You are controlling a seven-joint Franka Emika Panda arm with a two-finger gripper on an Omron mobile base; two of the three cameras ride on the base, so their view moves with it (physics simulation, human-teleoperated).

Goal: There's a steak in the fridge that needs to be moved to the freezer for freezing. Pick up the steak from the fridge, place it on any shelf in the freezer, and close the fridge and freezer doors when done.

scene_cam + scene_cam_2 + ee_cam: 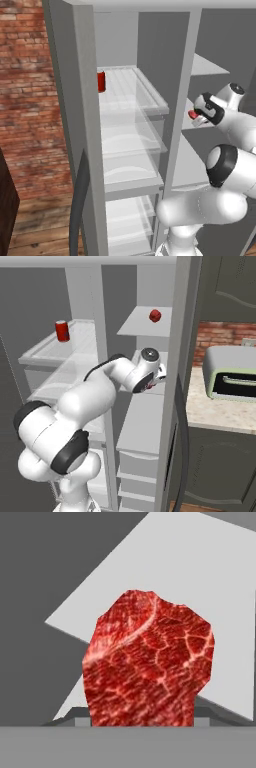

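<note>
Steak (150, 662) looms closest in the hand view, marbled red and clamped in the end effector (196, 116), whose jaws are closed on it, narrowly parted by the slab's thickness; behind the meat spreads a plain light grey shelf (165, 572), the surface it appears bound for. Seen from the left base view, the white arm reaches right of the central divider into the freezer (215, 45), the narrow section, with a sliver of red showing at the end effector just above a middle shelf; the hold looks deliberate, the slab carried edge-forward so it can slide in over the board before release. From the right base view, the wrist sits over that same shelf, below a higher board carrying a small red lump (155, 315); a red can (62, 330) stands on a glass shelf of the fridge (55, 351), far left, well apart from the work. Both doors (67, 100) stand open, as they must while the arm works inside; to the right, a toaster oven (231, 373) sits on the countertop. By these pictures the pick is done and placement is at hand; lowering, letting go and shutting both doors remain.
</note>
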